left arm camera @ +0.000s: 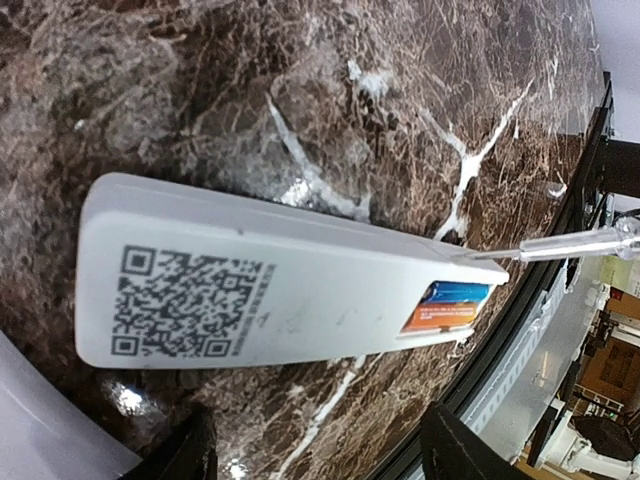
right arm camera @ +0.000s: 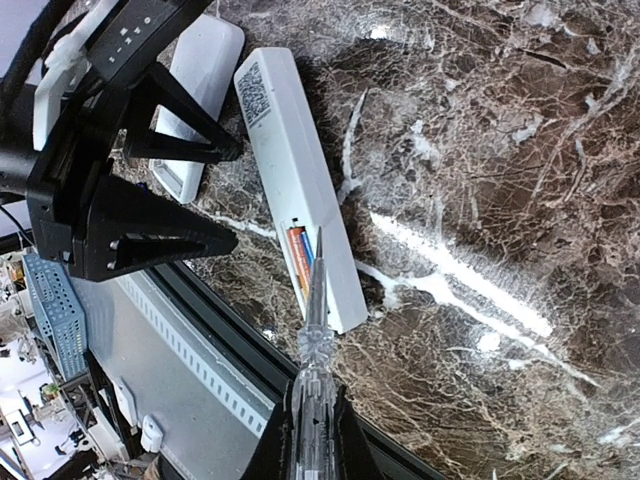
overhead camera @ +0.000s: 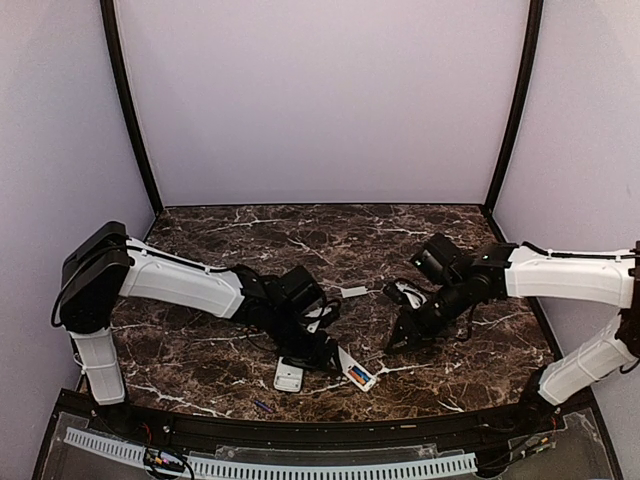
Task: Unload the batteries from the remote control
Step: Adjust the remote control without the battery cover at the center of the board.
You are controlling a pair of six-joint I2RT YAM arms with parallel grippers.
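Right at the front edge of the tabletop (overhead camera: 300, 240) lies a loose blue cell (overhead camera: 262, 406). It looks like a battery that is already out. A bit further in lies the white remote (right arm camera: 290, 150), back side up, with its little door off. Two batteries (right arm camera: 299, 260), one orange and one blue, sit inside it. The right tool (right arm camera: 312, 435) is clamped on a pointy stick (right arm camera: 316, 300), and its tip is at those batteries. The left tool (overhead camera: 315, 348) is spread apart near the remote's other end, not squeezing it. A second remote (right arm camera: 200, 90) lies just beside. Further back lies a small white cover (overhead camera: 353, 292). I think the job is partly done: those two must come out.
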